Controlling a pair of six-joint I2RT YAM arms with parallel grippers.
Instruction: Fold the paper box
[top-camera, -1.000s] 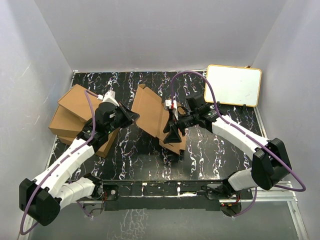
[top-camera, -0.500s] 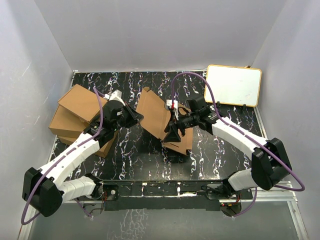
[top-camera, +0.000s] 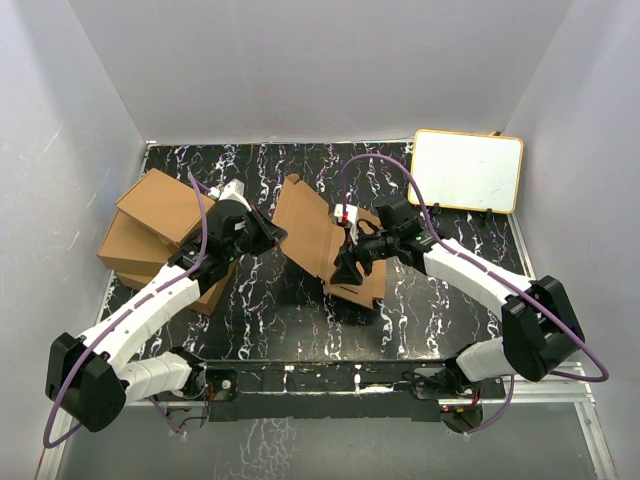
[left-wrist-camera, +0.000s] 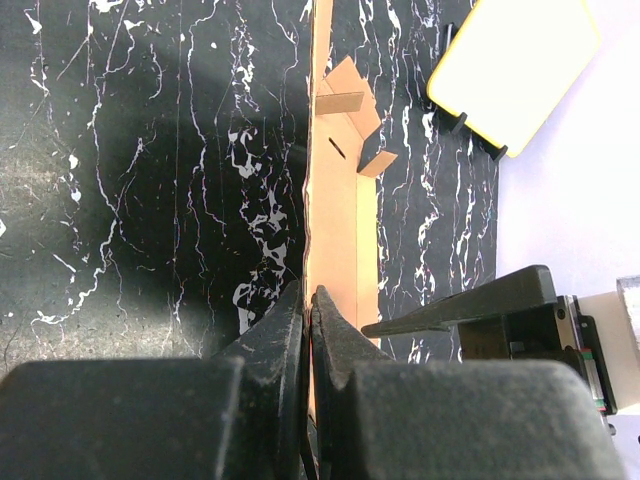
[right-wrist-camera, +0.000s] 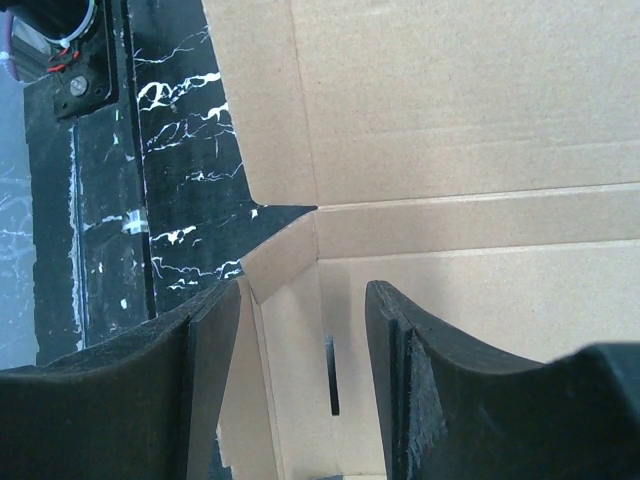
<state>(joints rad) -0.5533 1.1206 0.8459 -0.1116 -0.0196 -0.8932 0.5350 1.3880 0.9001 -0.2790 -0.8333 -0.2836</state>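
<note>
Tightly, left gripper (left-wrist-camera: 310, 312) pinches paper box (left-wrist-camera: 338, 225); right gripper (right-wrist-camera: 305, 345) gapes astride it.

No text, label, brand, number or sign can be read in any view. The paper box (top-camera: 310, 225) shows only plain brown cardboard, the white board (top-camera: 467, 170) with its yellow rim has a blank face, and the piled cardboard boxes (top-camera: 140, 240) are unmarked.
</note>
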